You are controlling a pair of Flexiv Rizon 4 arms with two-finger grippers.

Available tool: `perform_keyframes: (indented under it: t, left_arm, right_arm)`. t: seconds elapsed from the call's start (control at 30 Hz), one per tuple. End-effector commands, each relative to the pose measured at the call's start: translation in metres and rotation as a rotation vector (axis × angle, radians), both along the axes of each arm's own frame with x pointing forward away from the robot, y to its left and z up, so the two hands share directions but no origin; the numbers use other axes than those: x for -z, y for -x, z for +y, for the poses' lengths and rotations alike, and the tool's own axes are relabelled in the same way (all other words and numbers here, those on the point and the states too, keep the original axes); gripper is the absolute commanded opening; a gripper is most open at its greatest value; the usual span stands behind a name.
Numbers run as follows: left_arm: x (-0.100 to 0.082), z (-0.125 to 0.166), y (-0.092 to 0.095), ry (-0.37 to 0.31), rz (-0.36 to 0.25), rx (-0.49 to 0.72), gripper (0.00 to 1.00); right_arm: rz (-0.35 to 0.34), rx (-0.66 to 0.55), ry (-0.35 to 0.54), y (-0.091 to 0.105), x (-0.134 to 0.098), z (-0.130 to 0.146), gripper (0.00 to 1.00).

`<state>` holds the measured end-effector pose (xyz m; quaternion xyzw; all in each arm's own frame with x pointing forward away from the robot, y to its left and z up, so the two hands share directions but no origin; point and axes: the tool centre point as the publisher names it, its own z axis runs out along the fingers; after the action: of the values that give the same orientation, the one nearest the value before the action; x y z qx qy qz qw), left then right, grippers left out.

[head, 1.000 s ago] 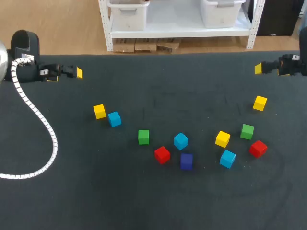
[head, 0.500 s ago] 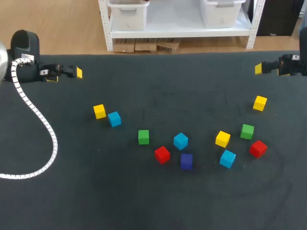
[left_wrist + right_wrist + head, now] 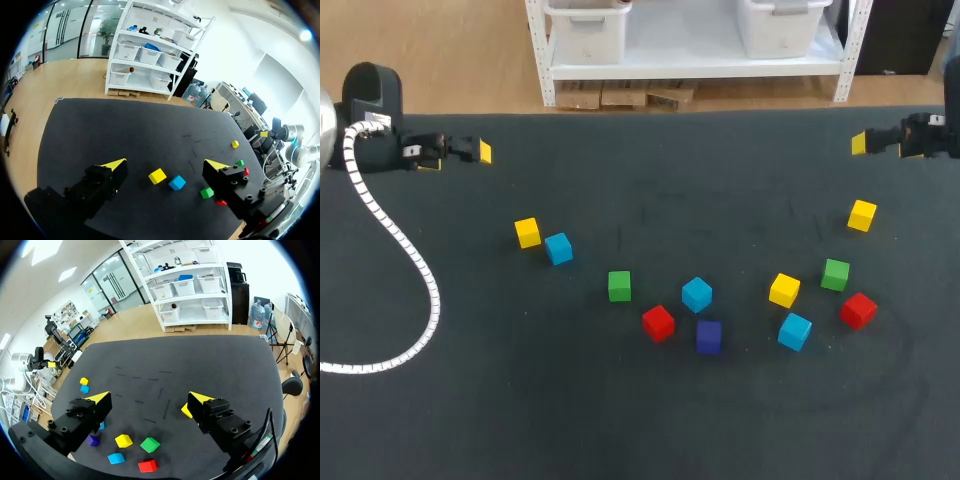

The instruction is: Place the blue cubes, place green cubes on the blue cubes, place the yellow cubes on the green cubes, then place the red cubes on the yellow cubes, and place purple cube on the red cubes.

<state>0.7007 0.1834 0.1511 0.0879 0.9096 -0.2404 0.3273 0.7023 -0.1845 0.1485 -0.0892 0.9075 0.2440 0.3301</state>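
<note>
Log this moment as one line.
stage: not started | blue cubes: loose, unstacked | left gripper: open, empty | right gripper: open, empty

Head view: left arm (image 3: 375, 130) runs off the side edge. Right arm (image 3: 932, 135) does too, only its wrist shows. White cable (image 3: 424, 290) leaves the frame low down.

Left wrist view: a left tool (image 3: 165, 164) finger covers part of a red cube (image 3: 220, 202); a second red cube (image 3: 246, 171) just peeks past it.

Right wrist view: right tool (image 3: 150, 397) fingers half-hide a yellow cube (image 3: 185, 411), a blue cube (image 3: 101, 426) and a purple cube (image 3: 92, 440).
</note>
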Motion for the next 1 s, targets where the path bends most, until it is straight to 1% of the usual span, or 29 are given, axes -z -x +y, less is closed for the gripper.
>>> perform_keyframes:
  t: [0.03,0.57,0.6,0.67,0.77,1.0]
  left_arm:
    - [0.001,0.001,0.0,0.004,-0.004,0.002,1.0]
    - [0.001,0.001,0.0,0.004,-0.004,0.002,1.0]
    - [0.001,0.001,0.0,0.004,-0.004,0.002,1.0]
    - [0.001,0.001,0.0,0.004,-0.004,0.002,1.0]
    - [0.001,0.001,0.0,0.004,-0.004,0.002,1.0]
    - [0.001,0.001,0.0,0.004,-0.004,0.002,1.0]
  right_arm:
    - [0.0,0.0,0.0,0.0,0.0,0.0,1.0]
    - [0.0,0.0,0.0,0.0,0.0,0.0,1.0]
    - [-0.004,-0.018,0.018,0.001,-0.001,0.001,1.0]
    - [-0.014,-0.043,0.099,0.003,-0.004,0.006,1.0]
    - [-0.007,-0.087,0.169,0.006,-0.005,0.013,1.0]
    - [0.003,-0.19,0.27,0.022,-0.002,0.03,1.0]
